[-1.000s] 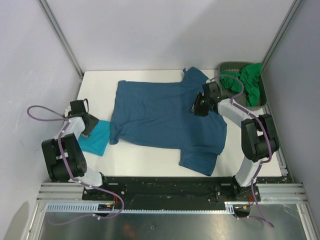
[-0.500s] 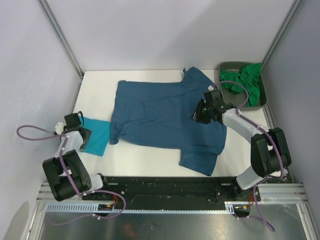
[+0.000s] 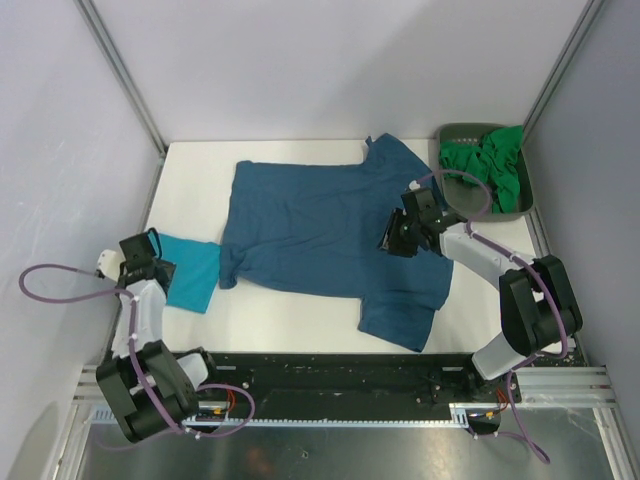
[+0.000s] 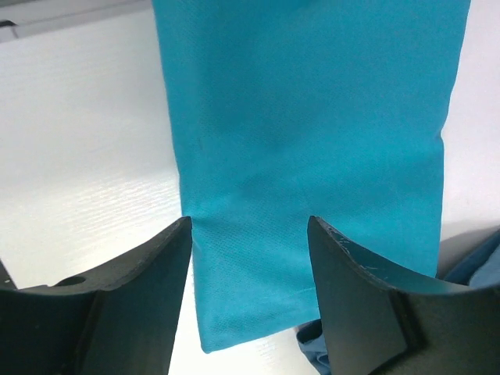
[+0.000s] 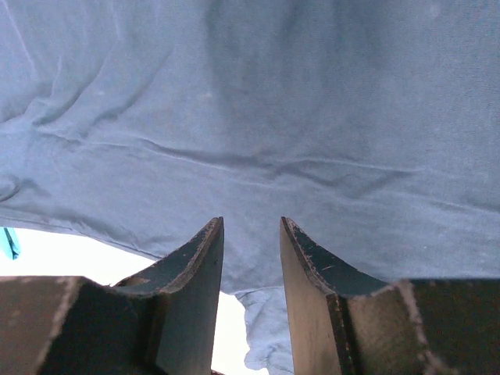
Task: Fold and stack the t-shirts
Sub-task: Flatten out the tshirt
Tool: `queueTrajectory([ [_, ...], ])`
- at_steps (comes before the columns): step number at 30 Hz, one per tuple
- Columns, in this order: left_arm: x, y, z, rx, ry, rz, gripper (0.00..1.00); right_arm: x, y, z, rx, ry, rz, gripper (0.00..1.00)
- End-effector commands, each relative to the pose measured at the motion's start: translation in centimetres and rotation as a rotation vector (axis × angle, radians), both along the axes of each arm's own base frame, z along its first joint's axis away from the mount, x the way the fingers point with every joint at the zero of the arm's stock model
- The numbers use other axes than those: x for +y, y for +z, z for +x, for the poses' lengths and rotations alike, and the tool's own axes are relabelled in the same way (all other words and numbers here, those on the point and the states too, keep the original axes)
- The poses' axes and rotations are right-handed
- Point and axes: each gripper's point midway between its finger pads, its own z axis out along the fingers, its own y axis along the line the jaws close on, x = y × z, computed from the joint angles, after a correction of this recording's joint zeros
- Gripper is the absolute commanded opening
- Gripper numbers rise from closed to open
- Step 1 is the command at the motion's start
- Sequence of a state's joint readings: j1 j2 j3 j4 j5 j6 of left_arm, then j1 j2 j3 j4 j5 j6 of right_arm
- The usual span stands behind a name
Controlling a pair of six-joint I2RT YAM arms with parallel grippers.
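Note:
A dark steel-blue t-shirt (image 3: pixel 320 235) lies spread flat across the middle of the white table (image 3: pixel 290 312). A folded turquoise t-shirt (image 3: pixel 192 272) lies at the left, next to the blue shirt's sleeve. Bright green t-shirts (image 3: pixel 492 170) are heaped in the tray at the back right. My left gripper (image 3: pixel 160 270) stands open at the turquoise shirt's left edge; in the left wrist view the turquoise cloth (image 4: pixel 312 117) shows below the gap in the left gripper (image 4: pixel 250 228), ungripped. My right gripper (image 3: pixel 392 242) hovers open over the blue shirt's right side, with blue cloth (image 5: pixel 250 117) under the right gripper (image 5: pixel 251 228).
A dark grey plastic tray (image 3: pixel 452 132) sits in the back right corner. Pale walls with metal posts (image 3: pixel 125 80) close in the table on three sides. A black rail (image 3: pixel 330 365) with the arm bases runs along the near edge.
My left gripper has drawn back leftward, from over the turquoise shirt to its left edge. My right gripper has shifted a little toward the near side over the blue shirt.

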State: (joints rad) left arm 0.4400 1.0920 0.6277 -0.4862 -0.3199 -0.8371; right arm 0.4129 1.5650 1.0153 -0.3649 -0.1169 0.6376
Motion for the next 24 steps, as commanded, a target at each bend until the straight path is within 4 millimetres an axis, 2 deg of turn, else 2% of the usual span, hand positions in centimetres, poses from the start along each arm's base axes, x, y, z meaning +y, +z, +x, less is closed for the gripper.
queueTrajectory([
  [1,2.3,2.0,-1.4,-0.001,0.086,0.074,0.65,1.1,1.4,0.2,-0.045,0.016,0.038,0.39],
  [5,3.5,0.6,-2.2,0.023,0.16,0.007,0.61,1.9,0.9,-0.1,-0.035,0.046,0.043,0.4],
  [11,5.0,-0.1,-2.5,0.066,0.223,0.002,0.57,2.6,0.2,-0.3,-0.024,0.077,0.049,0.39],
  [18,5.5,-1.0,-1.7,0.082,0.235,-0.024,0.53,2.8,0.0,-0.3,-0.021,0.093,0.052,0.39],
  [24,5.1,-2.6,-1.5,0.1,0.235,-0.068,0.46,3.2,0.0,-0.5,-0.02,0.103,0.057,0.38],
])
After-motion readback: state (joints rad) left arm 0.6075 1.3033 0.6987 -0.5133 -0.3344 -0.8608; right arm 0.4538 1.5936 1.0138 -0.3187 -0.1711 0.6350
